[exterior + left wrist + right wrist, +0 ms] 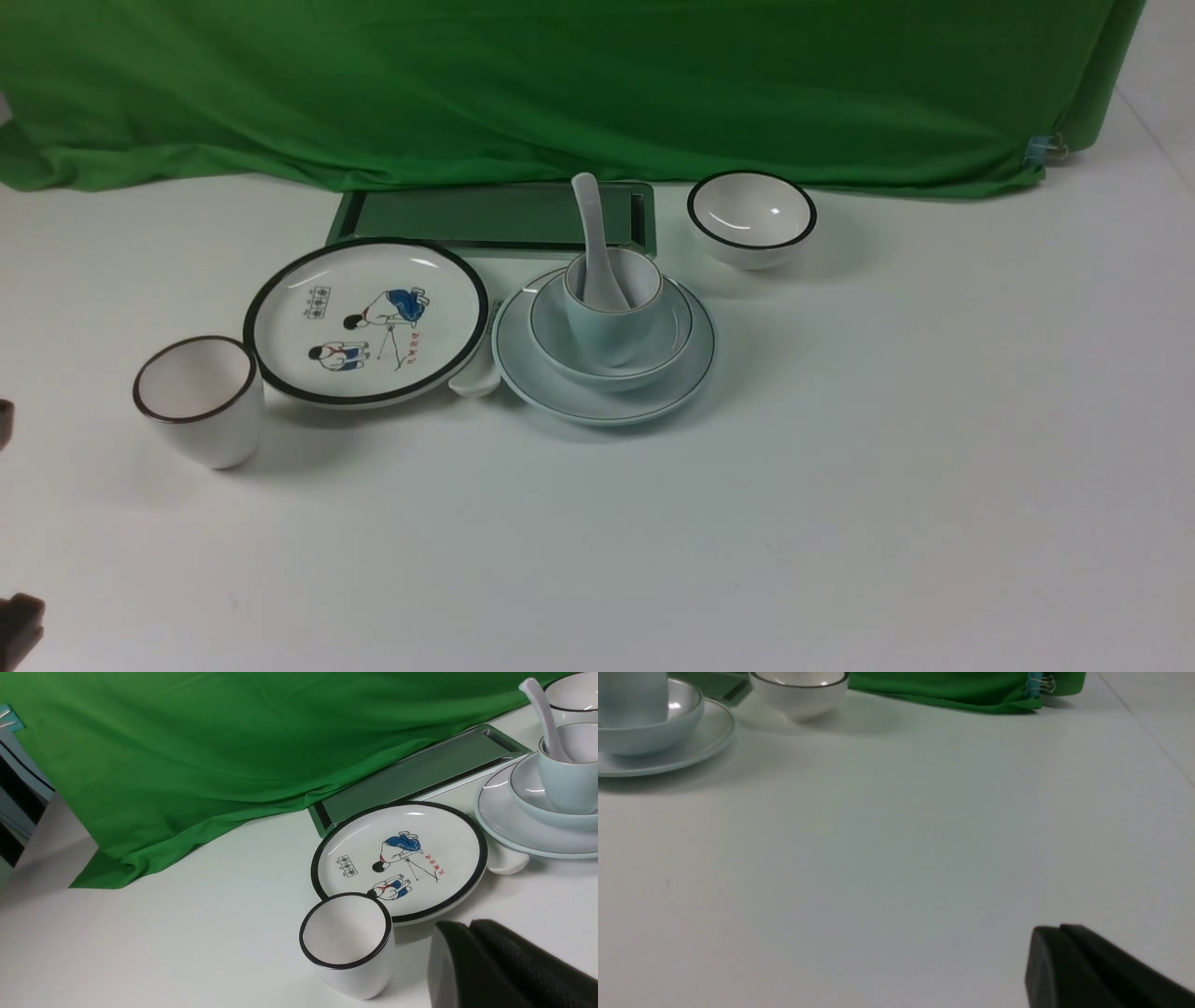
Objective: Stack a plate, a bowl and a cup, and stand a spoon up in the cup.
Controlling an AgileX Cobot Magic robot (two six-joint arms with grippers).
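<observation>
The pale blue-green plate (551, 387) lies mid-table with the pale blue bowl (607, 373) on it. The pale blue cup (607, 331) stands in the bowl. The white spoon (590, 219) stands in the cup, handle up. The stack also shows in the left wrist view: plate (504, 826), bowl (528, 788), cup (563, 788), spoon (544, 714). The right wrist view shows the plate (705, 737), bowl (654, 737) and cup (635, 700). My left gripper (467, 926) is shut and empty, near the white cup. My right gripper (1057, 928) is shut and empty over bare table.
A white black-rimmed cup (198, 401) stands front left, next to a cartoon plate (448, 280). A second white spoon (474, 378) lies between the two plates. A white black-rimmed bowl (752, 219) sits back right. A green tray (485, 217) and green cloth (560, 84) lie behind.
</observation>
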